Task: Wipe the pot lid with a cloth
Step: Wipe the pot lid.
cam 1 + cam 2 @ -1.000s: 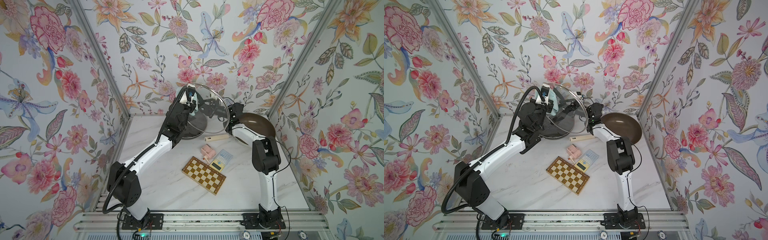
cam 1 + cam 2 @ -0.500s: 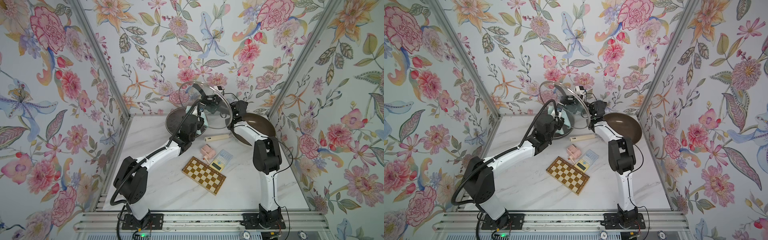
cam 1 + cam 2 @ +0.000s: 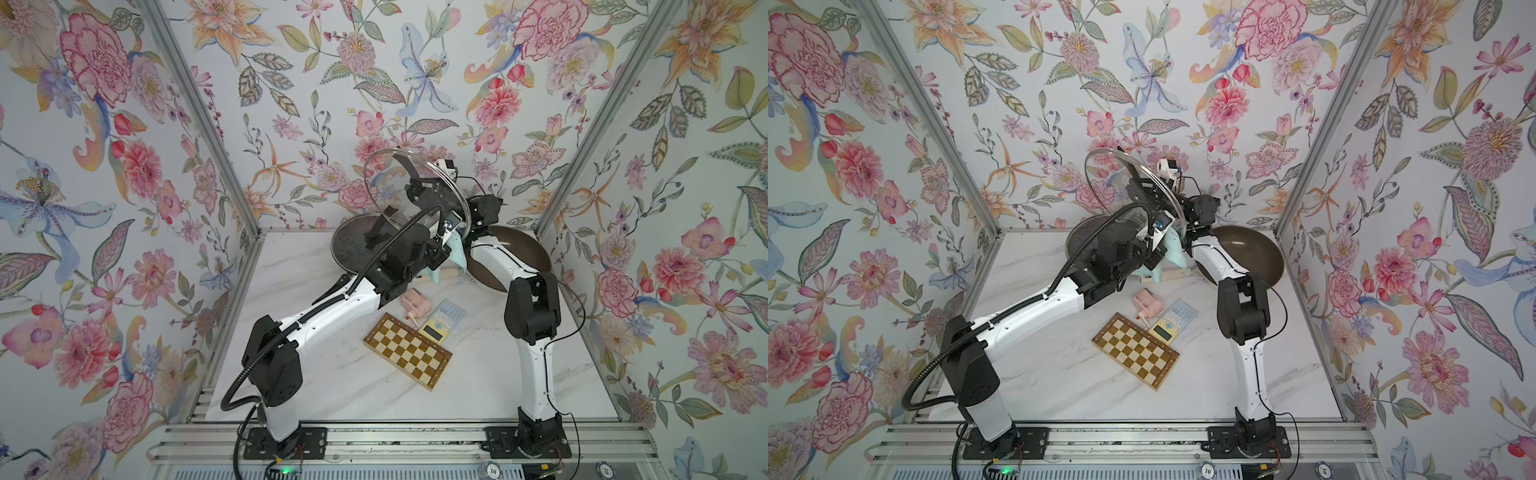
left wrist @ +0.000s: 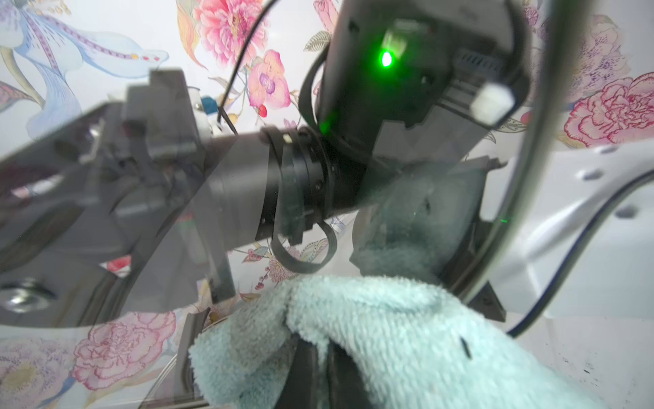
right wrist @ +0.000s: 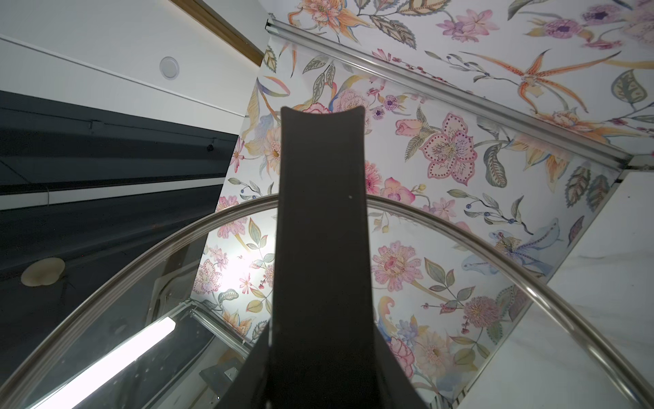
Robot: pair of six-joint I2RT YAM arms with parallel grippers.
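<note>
We note the left gripper, clamped on the fluffy mint-green cloth, has swept down the round clear-glass pot lid to its lower rim. The right gripper, above it, is closed on the lid. The cloth probably touches glass, so wiping is underway.

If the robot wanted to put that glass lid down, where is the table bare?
Bare marble lies in front of the checkered board, toward the rail, and between board and the right arm's base. The back is crowded: dark pan, brown pan, cloth, both arms; calculator and pink gadget fill the middle.
</note>
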